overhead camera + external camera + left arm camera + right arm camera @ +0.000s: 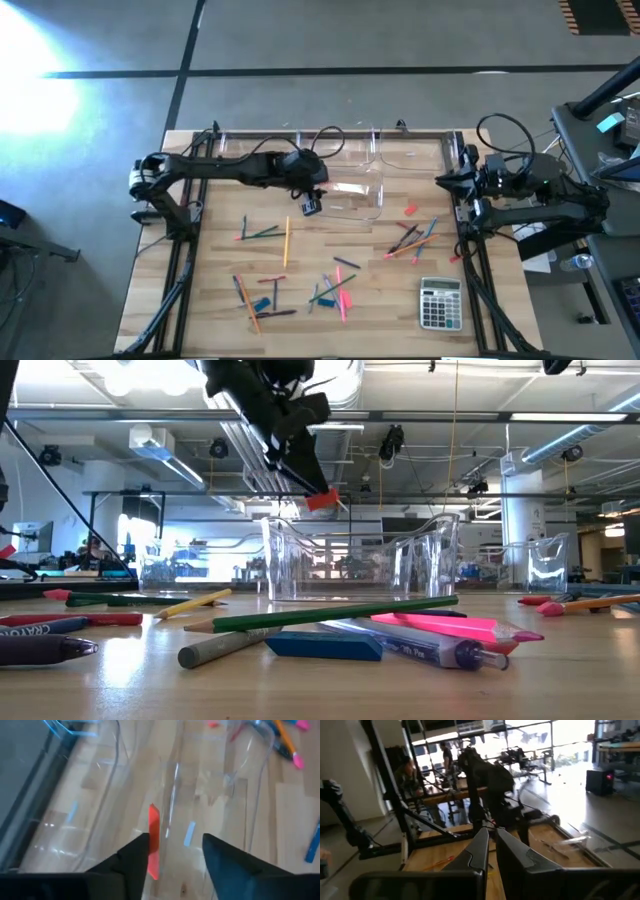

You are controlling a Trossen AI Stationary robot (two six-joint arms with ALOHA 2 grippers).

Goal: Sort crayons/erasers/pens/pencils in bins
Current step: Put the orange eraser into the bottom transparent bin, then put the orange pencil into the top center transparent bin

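Observation:
My left gripper (310,203) hangs open over the near left corner of a clear bin (352,198) in the middle of the table. A small red eraser (153,840) shows between its fingers, and in the low view (322,500) above the bin (360,565). More clear bins (345,148) stand along the far edge. Pencils, pens and crayons (330,285) lie flat on the near half of the table, with a blue eraser (262,303) among them. My right gripper (445,181) waits shut and empty at the table's right edge. My left gripper has the red eraser's flat face (152,851) against the inner side of one finger (135,860); the other finger (225,857) stands well apart from it. The fingers slant down from the table's left. The eraser is clear of the table, above the bin.
A grey calculator (440,303) lies at the near right. A second cluster of sticks (415,240) and a red eraser (410,210) lie right of the middle bin. Black frame rails run along the table's left and right edges.

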